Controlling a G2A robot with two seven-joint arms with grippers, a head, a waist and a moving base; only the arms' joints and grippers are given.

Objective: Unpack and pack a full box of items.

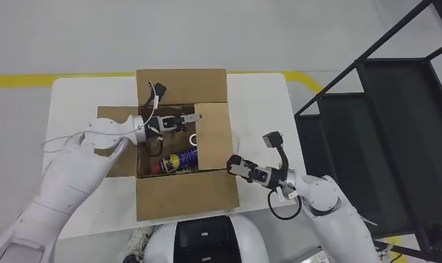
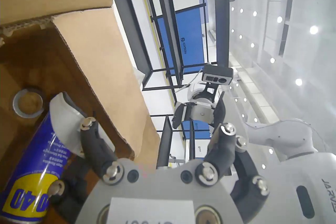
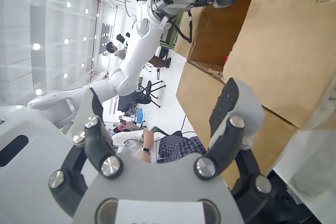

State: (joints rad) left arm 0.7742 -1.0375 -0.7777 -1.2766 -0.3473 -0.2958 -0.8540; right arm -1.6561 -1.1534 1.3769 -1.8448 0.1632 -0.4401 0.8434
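– Beside the near right corner of the box, what is labelled first?
– Right tool: fingers spread wide, nothing between them. It hangs over the white surface, just outside the box's right flap.
– And inside the box?
– Spray can: blue with a yellow band, lying on its side along the box's near wall. Grey ring: flat on the box floor, just beyond the can and close to the right flap's edge.
– What sits farther in?
– Left tool: over the open box, beyond the can, pointing toward the right flap. Its fingers stand well apart and grip nothing. In the left wrist view one white fingertip lies close to the can's end; whether it touches cannot be told.
– How is the box itself set?
– Flaps open except the right one, folded in, top partly covered, resting on the surface.
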